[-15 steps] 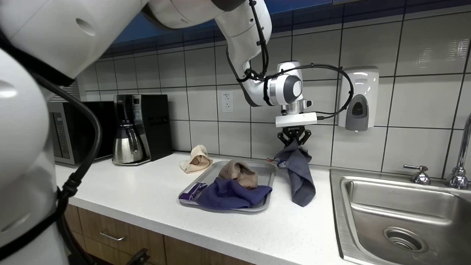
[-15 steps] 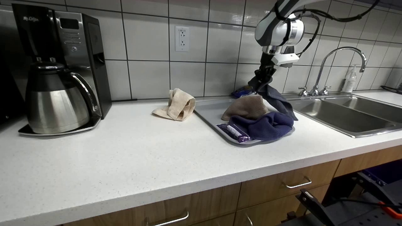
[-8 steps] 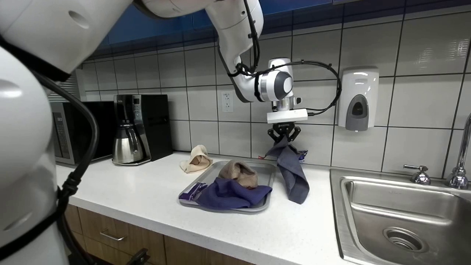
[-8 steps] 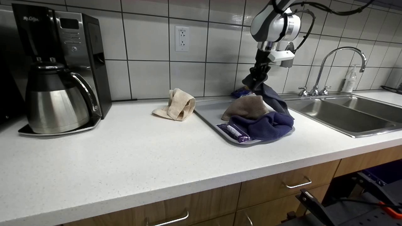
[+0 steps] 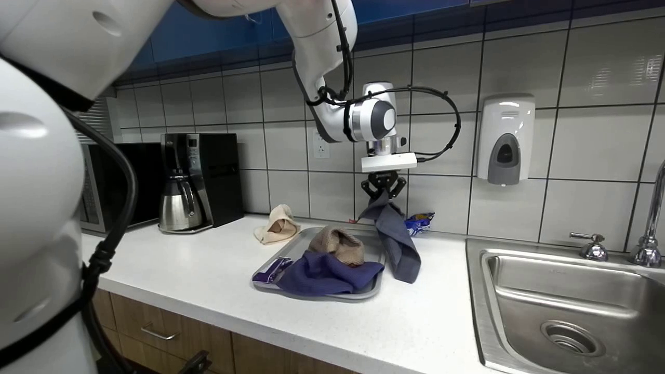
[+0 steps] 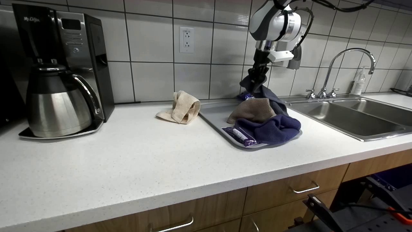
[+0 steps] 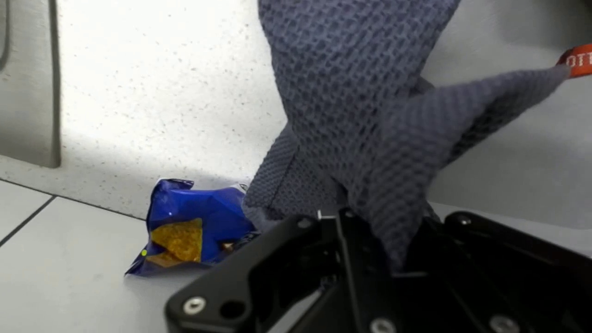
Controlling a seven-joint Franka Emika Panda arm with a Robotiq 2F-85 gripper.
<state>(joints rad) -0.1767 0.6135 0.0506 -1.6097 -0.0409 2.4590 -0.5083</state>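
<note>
1. the claw (image 5: 383, 192) points down and pinches the grey cloth (image 5: 397, 240) near one end, its jaws close together since thin fabric leaves little between them.
2. gripped that high, the cloth drops under its own weight into a long, narrow drape; a corner with a red tag (image 7: 578, 60) juts sideways, probably because the pinch bunches the folds.
3. in the wrist view it hangs across the edge of the tray (image 6: 213, 111), partly above it and partly above the counter (image 5: 405, 332); whether its lower end touches anything, i cannot tell.
4. on the tray, the brown cloth (image 6: 251, 111) sits in a crumpled mound with the purple cloth (image 5: 330, 276) slumped in front; they seem to prop each other.
5. the wrapper (image 5: 273, 271) lies at the tray's corner beside the purple cloth, where the raised rim likely stops it sliding.
6. the blue bag (image 7: 199, 226) is at the back, seemingly leaning on the wall (image 5: 447, 200).
7. the beige cloth (image 6: 184, 109) peaks up just beside the tray, apparently held by its own stiff folds.
</note>
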